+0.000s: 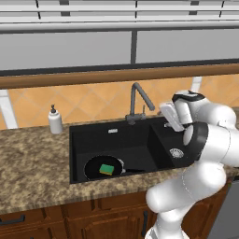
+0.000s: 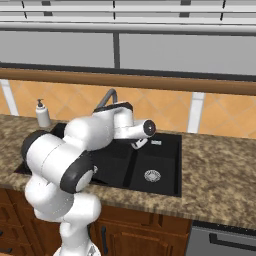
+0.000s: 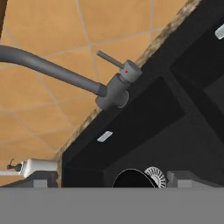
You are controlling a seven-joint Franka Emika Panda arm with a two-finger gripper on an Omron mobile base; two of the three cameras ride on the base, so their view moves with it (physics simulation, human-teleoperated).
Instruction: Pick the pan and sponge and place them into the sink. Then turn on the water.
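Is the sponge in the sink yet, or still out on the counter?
In. The sponge lies inside the pan, which sits in the large basin of the sink.

Black sink (image 2: pixel 165 170) set in the counter (image 2: pixel 220 165) — arm over it; soap bottle (image 2: pixel 42 114) far left.

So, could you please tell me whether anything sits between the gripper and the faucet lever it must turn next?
Nothing visible does. In the hand view the faucet lever lies straight ahead of the gripper across open space above the sink. The pan and sponge lie low in the large basin.
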